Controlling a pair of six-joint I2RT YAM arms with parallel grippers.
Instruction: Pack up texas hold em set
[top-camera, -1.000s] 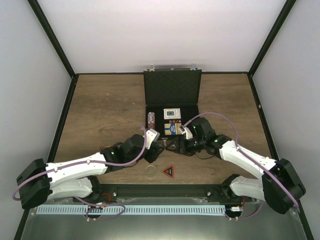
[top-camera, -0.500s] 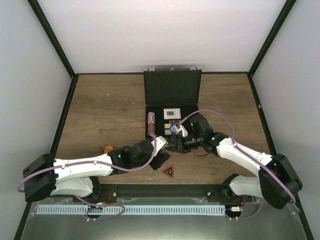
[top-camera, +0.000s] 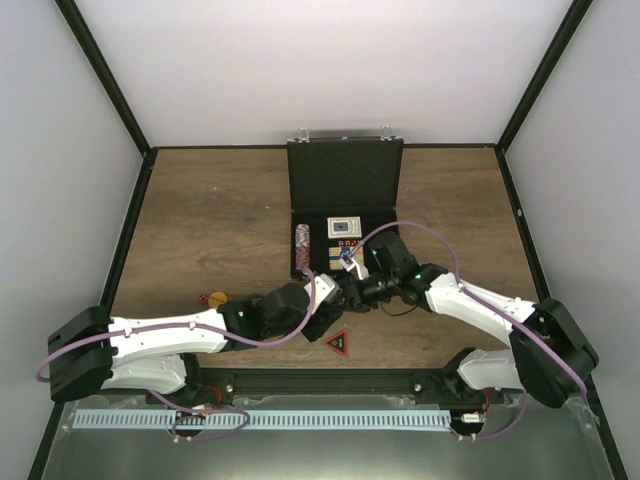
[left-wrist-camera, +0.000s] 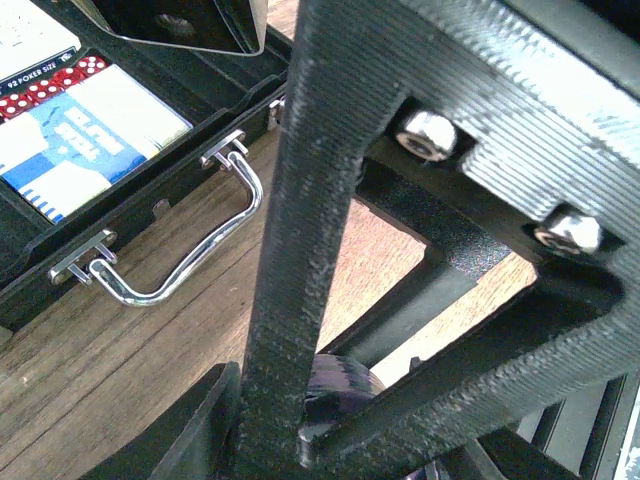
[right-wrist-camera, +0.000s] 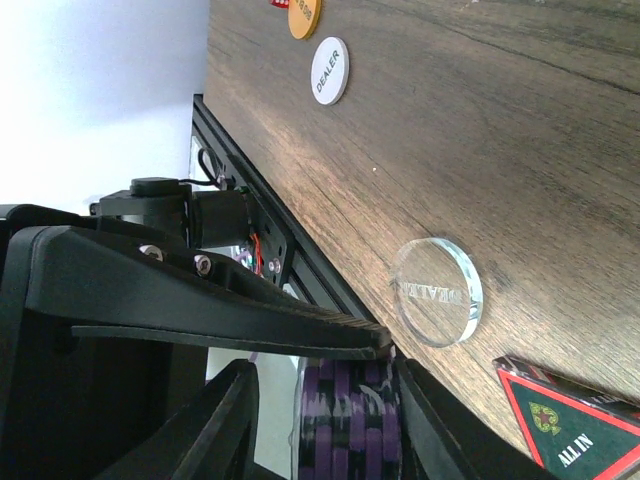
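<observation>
Handoff, I reckon: I'm passing purple chip stack (right-wrist-camera: 350, 430), L gripper (top-camera: 322, 313) gripping it, R gripper (right-wrist-camera: 332, 392) straddling, clamp unclear; next needing firm R grip, then case (top-camera: 345, 175).

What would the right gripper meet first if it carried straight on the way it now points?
The right gripper would probably meet the stack of purple-and-black chips at its fingertips, with the left gripper just behind. Depth is unclear; the clear round disc lies nearby.

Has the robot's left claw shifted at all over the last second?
Yes. The left gripper has slid right and toward the table's near edge, ending up right beside the red-black triangle, which stayed put.
</observation>
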